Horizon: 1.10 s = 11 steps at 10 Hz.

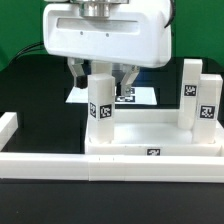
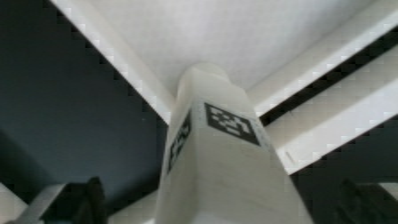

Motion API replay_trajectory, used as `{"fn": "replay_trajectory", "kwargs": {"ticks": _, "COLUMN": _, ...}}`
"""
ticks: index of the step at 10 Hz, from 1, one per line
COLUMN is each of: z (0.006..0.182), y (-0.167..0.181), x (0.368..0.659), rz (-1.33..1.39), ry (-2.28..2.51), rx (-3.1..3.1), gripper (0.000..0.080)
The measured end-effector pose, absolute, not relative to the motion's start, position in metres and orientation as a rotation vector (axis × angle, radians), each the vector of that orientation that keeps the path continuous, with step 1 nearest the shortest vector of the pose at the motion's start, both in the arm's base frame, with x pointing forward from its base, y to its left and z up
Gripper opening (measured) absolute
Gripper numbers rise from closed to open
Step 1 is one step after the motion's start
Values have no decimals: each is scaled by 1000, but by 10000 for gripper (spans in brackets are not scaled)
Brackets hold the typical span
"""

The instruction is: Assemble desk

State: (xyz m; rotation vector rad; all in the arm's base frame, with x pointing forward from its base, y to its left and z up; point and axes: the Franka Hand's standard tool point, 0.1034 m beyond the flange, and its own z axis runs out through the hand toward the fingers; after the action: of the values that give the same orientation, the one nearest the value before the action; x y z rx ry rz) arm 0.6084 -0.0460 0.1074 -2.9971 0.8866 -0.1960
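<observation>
White border rail lies nearest, with the desk slab just behind on the bench; three legs stand upright on it. Tool is open around the left leg, probably seating it; other legs remain

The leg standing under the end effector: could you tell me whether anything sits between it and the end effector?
Nothing visible does. The leg stands upright on the desk slab, directly below the end effector. In the wrist view the leg rises between the fingers; whether they touch it cannot be told.
</observation>
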Motion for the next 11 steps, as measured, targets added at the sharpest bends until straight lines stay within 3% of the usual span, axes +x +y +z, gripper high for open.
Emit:
{"fn": "replay_trajectory", "kwargs": {"ticks": 6, "z": 108, "y": -47, "x": 609, "rz": -193, "ry": -56, "rx": -3166, "gripper": 649}}
{"fn": "replay_trajectory", "kwargs": {"ticks": 11, "z": 108, "y": -50, "x": 608, "rz": -173, "ry": -472, "rx": -3166, "gripper": 637}}
